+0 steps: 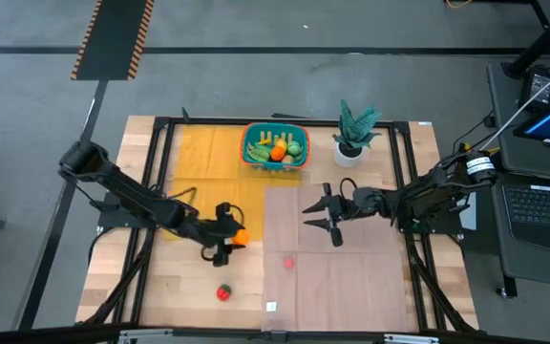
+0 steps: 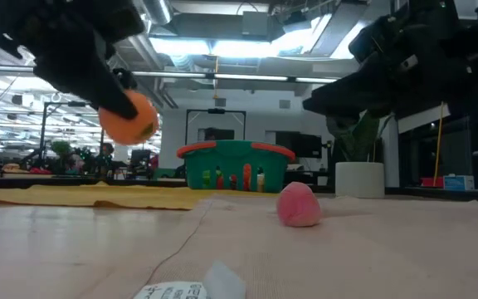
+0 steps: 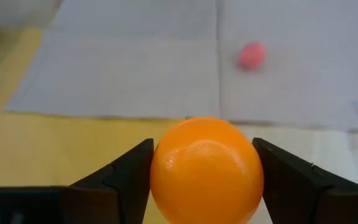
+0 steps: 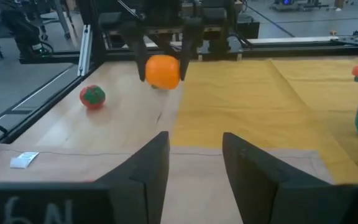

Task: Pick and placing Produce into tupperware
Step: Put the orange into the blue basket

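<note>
Pinched between the left gripper's (image 3: 204, 180) jaws, one on each flank, an orange toy fruit (image 3: 207, 171) hangs clear of the table, likely lifted for carrying. Ahead of them lies a pink piece (image 3: 252, 55). Right gripper (image 4: 194, 163) hovers with jaws parted, empty (waiting, I judge). Farther off, the teal basket (image 1: 275, 161) already holds yellow, orange and green produce; a red-and-green piece (image 1: 223, 292) lies loose.

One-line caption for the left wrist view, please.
Left end effector grips an orange above the table, a pink piece lying on the mat beyond.
</note>
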### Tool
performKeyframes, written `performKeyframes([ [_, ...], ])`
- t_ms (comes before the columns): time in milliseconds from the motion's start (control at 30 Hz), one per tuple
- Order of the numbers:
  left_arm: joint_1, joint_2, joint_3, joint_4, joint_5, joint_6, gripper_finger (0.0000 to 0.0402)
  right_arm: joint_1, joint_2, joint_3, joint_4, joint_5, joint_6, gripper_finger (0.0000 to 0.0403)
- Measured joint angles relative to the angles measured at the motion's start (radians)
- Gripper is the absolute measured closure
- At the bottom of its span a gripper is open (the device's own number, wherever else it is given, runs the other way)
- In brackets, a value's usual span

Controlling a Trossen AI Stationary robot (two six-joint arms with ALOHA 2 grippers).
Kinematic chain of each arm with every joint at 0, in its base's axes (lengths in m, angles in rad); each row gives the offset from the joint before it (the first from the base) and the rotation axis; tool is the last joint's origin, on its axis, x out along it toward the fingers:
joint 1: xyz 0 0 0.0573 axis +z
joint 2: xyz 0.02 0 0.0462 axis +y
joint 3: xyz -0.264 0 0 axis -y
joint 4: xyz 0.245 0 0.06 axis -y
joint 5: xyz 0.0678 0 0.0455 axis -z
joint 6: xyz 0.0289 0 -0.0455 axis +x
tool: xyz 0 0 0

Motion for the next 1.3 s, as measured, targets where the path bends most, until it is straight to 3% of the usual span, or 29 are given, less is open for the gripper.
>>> performKeyframes([
  [400, 0.022, -0.186, -0.319, 0.547, -0.012, 0.179, 0.0164, 0.0, 0.0, 0.009, 0.043, 0.002, 0.006, 0.025],
  [733, 0.103, -0.195, -0.373, 0.66, -0.013, 0.256, 0.0164, 0.0, 0.0, 0.009, 0.073, 0.002, 0.005, 0.025],
  [1300, 0.266, -0.195, -0.373, 0.814, -0.019, 0.23, 0.0164, -0.001, 0.0, 0.009, 0.066, 0.002, 0.0, 0.025],
])
